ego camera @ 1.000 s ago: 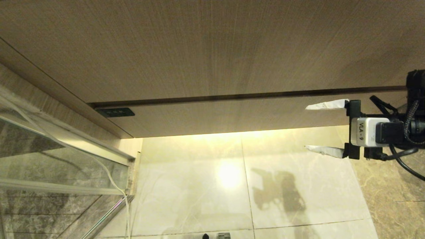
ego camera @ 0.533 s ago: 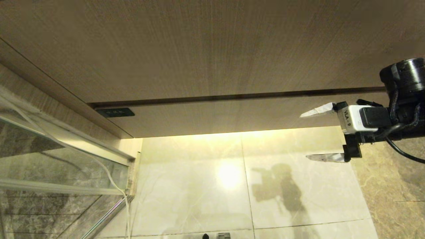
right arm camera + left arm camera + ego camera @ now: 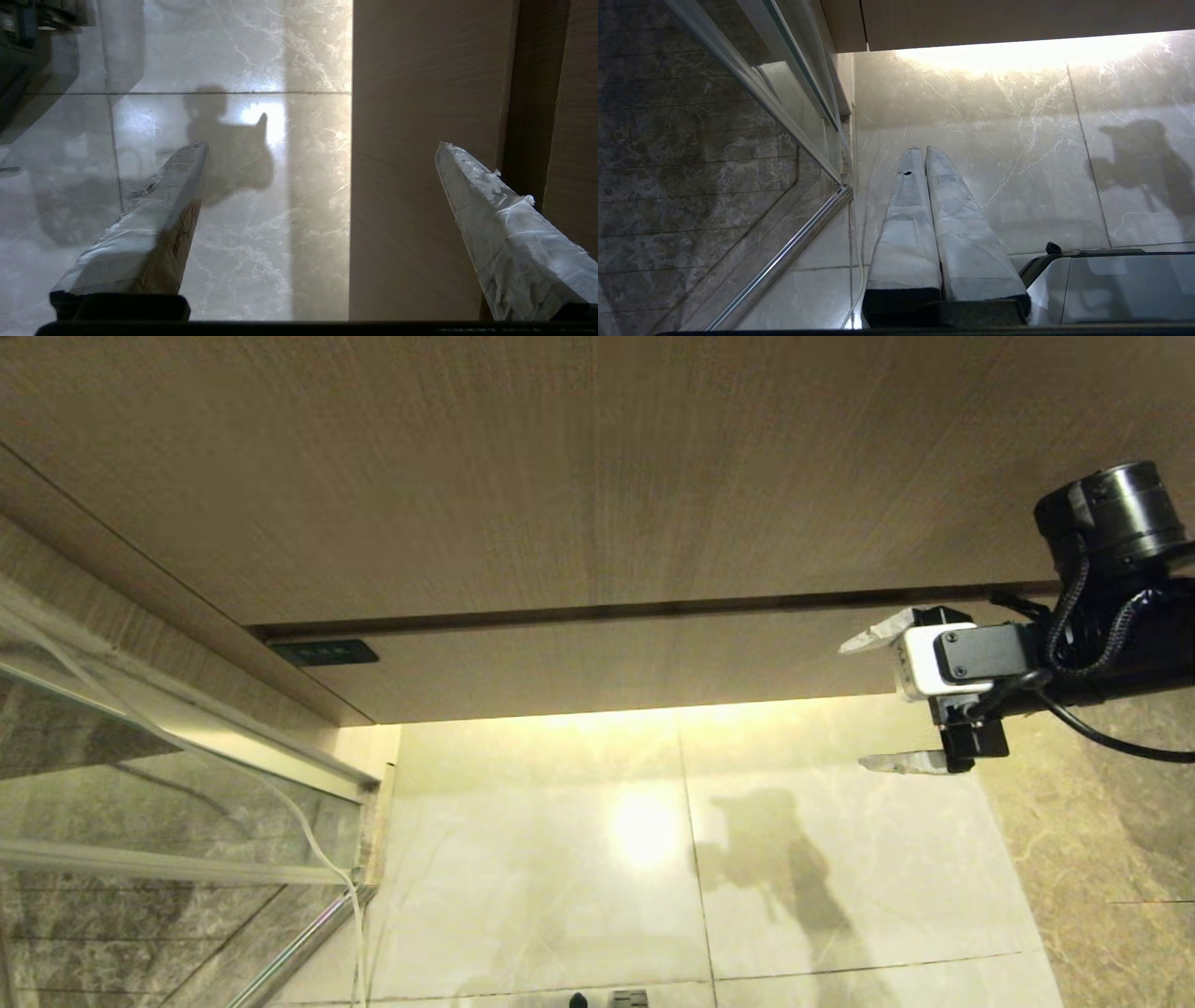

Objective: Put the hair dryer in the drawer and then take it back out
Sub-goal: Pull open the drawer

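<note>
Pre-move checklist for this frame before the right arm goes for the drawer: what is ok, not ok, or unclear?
1. Right gripper open and empty: ok.
2. Right gripper lined up at the drawer front, one finger by the seam above it, the other below its edge: ok.
3. Drawer open: not ok, shut flush.
4. Hair dryer in sight: not ok, in no view.
5. Left gripper parked low over the floor, shut: ok.

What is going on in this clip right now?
The right gripper hangs open and empty at the right end of the closed drawer, one finger over its wood front, one over the floor tiles. The left gripper is parked, shut, pointing at the floor. No hair dryer shows in any view.
</note>
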`<state>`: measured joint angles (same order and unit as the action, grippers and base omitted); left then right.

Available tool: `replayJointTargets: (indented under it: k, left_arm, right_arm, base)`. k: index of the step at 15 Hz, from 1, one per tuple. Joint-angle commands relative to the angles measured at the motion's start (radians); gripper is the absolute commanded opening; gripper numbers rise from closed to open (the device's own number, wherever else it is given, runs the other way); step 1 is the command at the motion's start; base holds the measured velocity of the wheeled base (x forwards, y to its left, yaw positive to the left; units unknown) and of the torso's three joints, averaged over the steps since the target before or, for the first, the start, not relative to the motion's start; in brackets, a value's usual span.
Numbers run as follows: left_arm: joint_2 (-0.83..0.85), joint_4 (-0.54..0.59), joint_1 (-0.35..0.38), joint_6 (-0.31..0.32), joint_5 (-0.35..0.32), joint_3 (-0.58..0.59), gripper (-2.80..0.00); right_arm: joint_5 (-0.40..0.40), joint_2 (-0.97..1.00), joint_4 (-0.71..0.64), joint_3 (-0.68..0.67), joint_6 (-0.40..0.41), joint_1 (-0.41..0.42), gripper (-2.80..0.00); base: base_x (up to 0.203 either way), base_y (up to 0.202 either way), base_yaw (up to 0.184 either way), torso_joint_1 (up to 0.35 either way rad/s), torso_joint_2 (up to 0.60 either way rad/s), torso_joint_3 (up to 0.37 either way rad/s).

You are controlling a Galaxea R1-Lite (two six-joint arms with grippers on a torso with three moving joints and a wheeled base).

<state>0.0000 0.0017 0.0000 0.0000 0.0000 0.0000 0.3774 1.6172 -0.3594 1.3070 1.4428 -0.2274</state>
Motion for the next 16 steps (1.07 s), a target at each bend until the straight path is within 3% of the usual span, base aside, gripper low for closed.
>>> replayJointTargets:
  k: [1, 4, 9, 16]
  left_arm:
    - [0.000, 0.000, 0.000, 0.000, 0.000, -0.001, -2.80]
    - [0.000, 0.000, 0.000, 0.000, 0.000, 0.000, -2.80]
    - [0.000, 0.000, 0.000, 0.000, 0.000, -0.002, -2.80]
    - [0.000, 0.000, 0.000, 0.000, 0.000, -0.001, -2.80]
  right_arm:
    - [0.000, 0.027, 0.032, -0.001, 0.007, -0.006, 0.00]
    - [-0.003, 0.075, 0.098, -0.009, -0.013, -0.006, 0.00]
    - [-0.002, 0.148, 0.295, 0.006, -0.115, -0.006, 0.00]
    - [-0.002, 0.150, 0.390, -0.008, -0.159, -0.005, 0.00]
  base:
    - [0.000, 0.000, 0.000, 0.000, 0.00, 0.000]
    - [0.000, 0.000, 0.000, 0.000, 0.00, 0.000]
    - [0.000, 0.000, 0.000, 0.000, 0.00, 0.000]
    - [0.000, 0.000, 0.000, 0.000, 0.00, 0.000]
